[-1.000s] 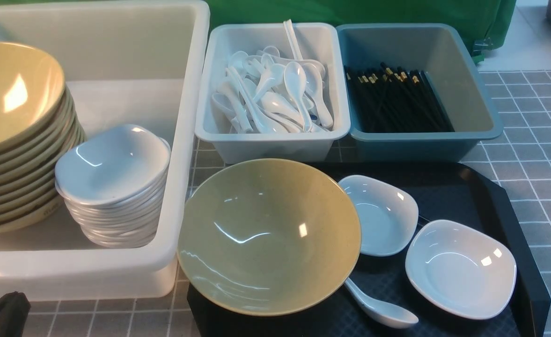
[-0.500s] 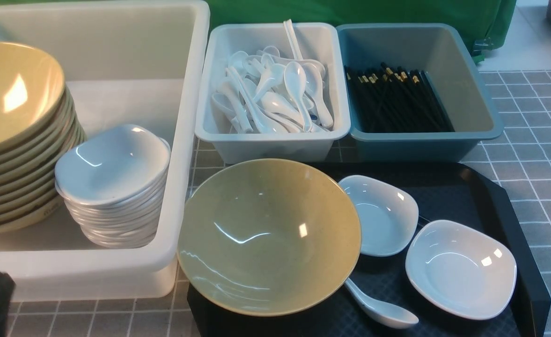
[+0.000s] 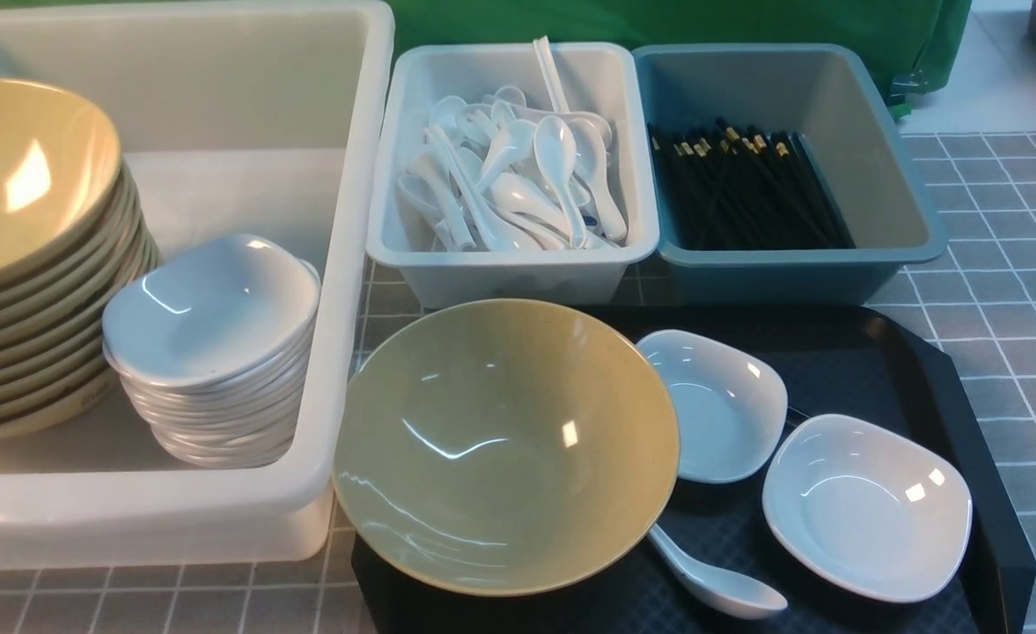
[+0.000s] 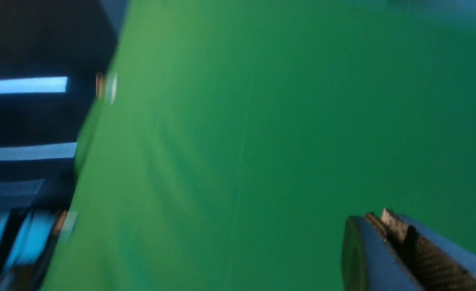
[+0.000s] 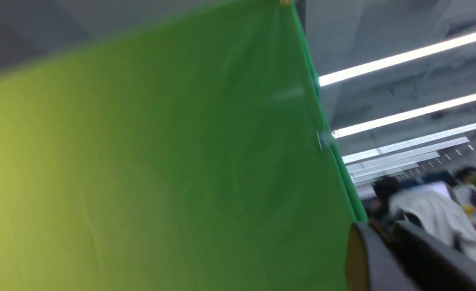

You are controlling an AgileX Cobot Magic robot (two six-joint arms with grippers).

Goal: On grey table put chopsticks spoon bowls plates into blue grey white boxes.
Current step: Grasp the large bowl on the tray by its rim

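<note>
My left gripper (image 4: 377,218) is clenched empty, right gripper (image 5: 379,231) I can't tell; I'd pinch the glossy yellow-green bowl (image 3: 504,445) by its rim, lifting level into the white plastic tub (image 3: 346,264).

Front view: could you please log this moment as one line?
black tray: bowl, two plates, spoon unsorted | left gripper: shut, empty | right gripper: unclear

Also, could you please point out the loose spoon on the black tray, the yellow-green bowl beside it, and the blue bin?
loose spoon (image 3: 731,593), front view, middle of its scoop.
yellow-green bowl (image 3: 504,445), front view, centre of its inside.
blue bin (image 3: 773,282), front view, its near outer wall.
</note>
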